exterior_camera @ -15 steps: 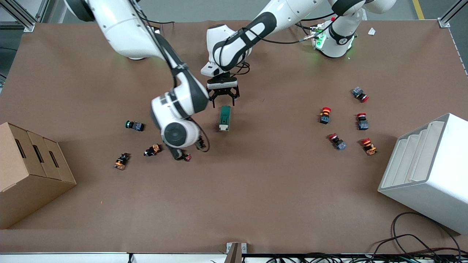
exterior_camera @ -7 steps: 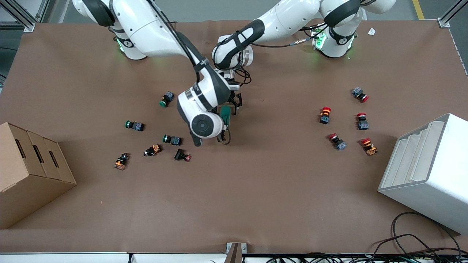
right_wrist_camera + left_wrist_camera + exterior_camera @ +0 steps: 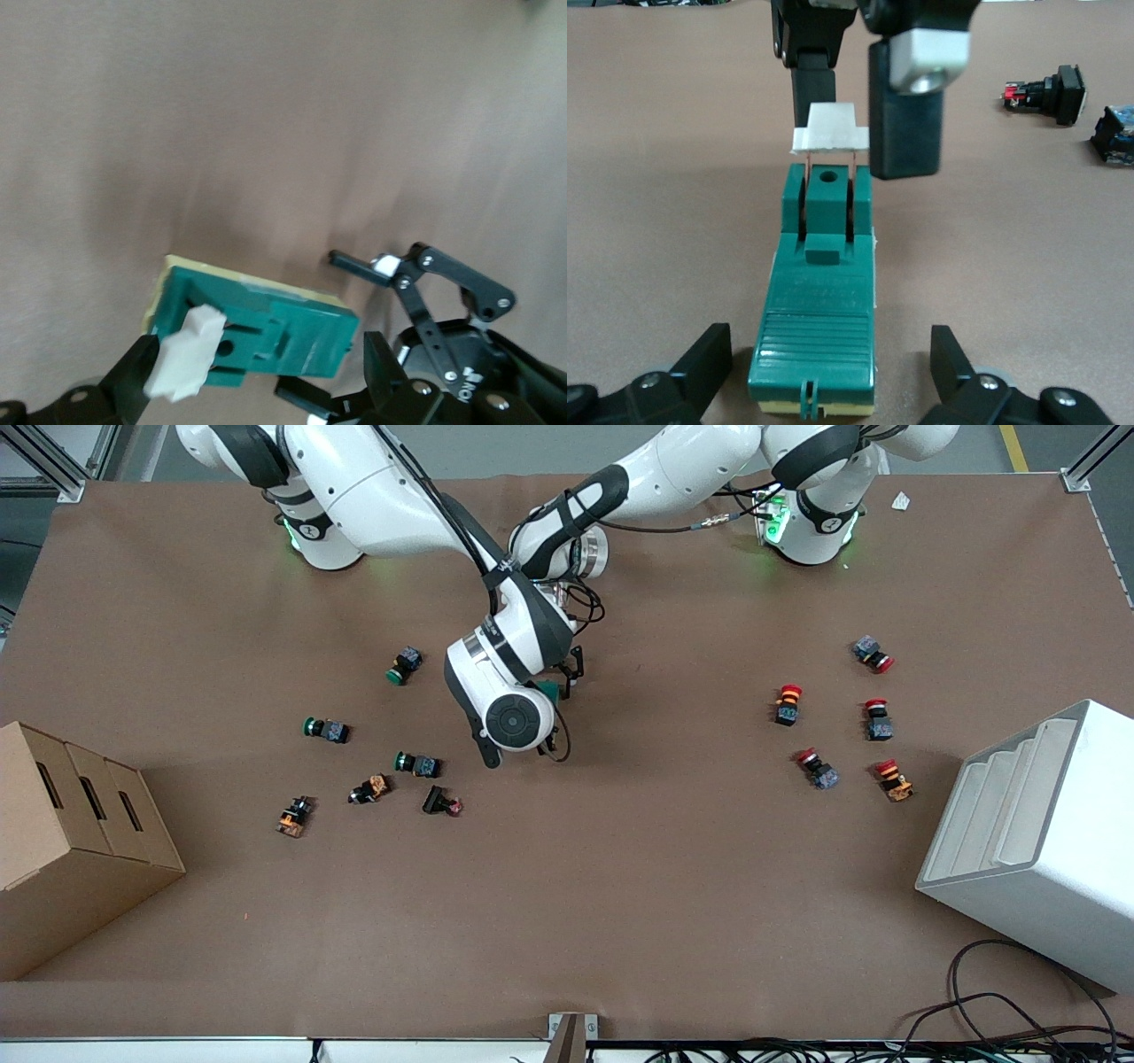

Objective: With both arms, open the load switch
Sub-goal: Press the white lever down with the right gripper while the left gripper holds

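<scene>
Load switch (image 3: 818, 292) lies mid-counter (image 3: 620, 886); left end effector (image 3: 819, 390) spread wide at one end, right end effector (image 3: 252, 390) spread around its white toggle (image 3: 829, 127), neither visibly gripping

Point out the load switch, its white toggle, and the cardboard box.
load switch (image 3: 815, 341): left wrist view, ribbed green top.
white toggle (image 3: 831, 127): left wrist view, middle of its face.
cardboard box (image 3: 62, 850): front view, its top.
</scene>
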Robot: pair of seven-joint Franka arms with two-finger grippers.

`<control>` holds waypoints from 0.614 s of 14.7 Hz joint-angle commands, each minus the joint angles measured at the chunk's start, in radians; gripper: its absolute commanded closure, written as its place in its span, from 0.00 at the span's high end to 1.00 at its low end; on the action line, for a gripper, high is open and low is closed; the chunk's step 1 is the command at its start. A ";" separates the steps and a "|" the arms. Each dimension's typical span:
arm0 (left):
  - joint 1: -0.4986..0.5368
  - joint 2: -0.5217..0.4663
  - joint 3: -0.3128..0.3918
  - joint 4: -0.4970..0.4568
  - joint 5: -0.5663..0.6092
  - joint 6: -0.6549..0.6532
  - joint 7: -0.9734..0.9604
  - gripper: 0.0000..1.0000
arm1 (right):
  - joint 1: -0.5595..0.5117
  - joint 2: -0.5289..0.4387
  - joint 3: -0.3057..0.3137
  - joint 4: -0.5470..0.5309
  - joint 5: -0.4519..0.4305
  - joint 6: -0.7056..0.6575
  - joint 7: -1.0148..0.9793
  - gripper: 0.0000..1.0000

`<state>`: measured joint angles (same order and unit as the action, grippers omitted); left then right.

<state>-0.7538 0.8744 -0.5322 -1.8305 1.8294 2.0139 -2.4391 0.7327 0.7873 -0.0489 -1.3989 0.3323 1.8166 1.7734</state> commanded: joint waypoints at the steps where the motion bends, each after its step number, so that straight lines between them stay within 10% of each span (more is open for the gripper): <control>1: -0.016 0.046 0.006 0.008 0.030 -0.003 -0.032 0.99 | -0.012 -0.010 0.006 -0.008 0.019 -0.057 -0.038 1.00; 9: -0.025 0.067 0.024 0.011 0.044 -0.003 -0.032 0.99 | -0.030 -0.011 0.015 0.060 0.054 -0.212 -0.078 1.00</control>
<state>-0.7742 0.8829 -0.5200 -1.8309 1.8557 1.9836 -2.4576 0.7269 0.7874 -0.0471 -1.3603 0.3425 1.6531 1.7154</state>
